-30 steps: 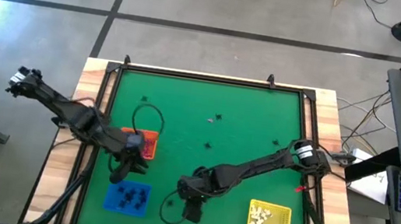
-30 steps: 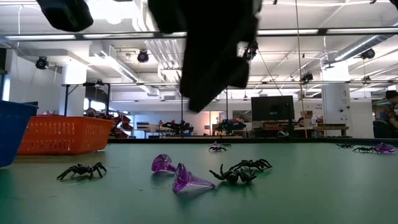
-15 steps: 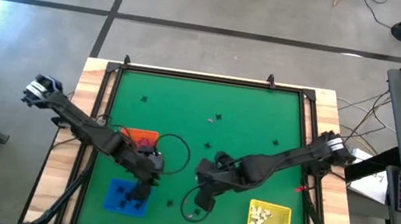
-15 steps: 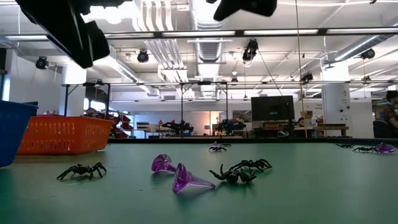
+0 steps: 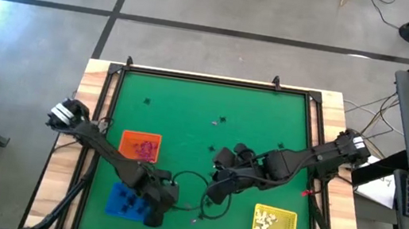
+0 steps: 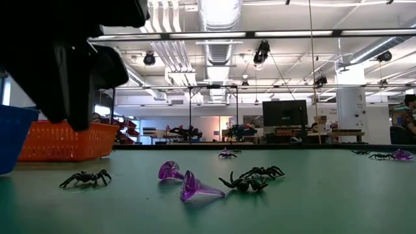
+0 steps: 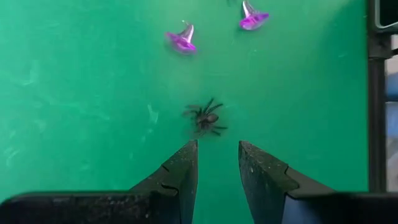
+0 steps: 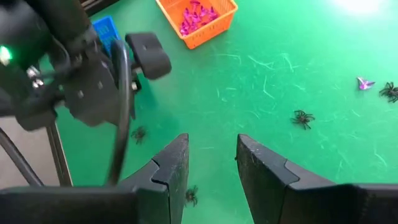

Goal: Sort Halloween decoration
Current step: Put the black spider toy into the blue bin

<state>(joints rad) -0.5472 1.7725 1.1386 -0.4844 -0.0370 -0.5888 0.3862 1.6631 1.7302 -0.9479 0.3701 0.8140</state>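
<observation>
Hovering over the green mat (image 5: 190, 104), left gripper (image 7: 216, 163) and right gripper (image 8: 209, 158) gape empty.

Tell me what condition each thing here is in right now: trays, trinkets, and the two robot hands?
Orange tray: holds purple trinkets.
Blue tray: holds black trinkets.
Yellow tray: holds white trinkets.
Black spider: loose on the mat.
Purple hats: loose, tipped over.
Left gripper: jaws open, empty, over the spider.
Right gripper: jaws open, empty.

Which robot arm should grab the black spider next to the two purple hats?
Probably the left. Its open left gripper hangs right over that black spider, empty. The right gripper faces other spiders farther off.
</observation>
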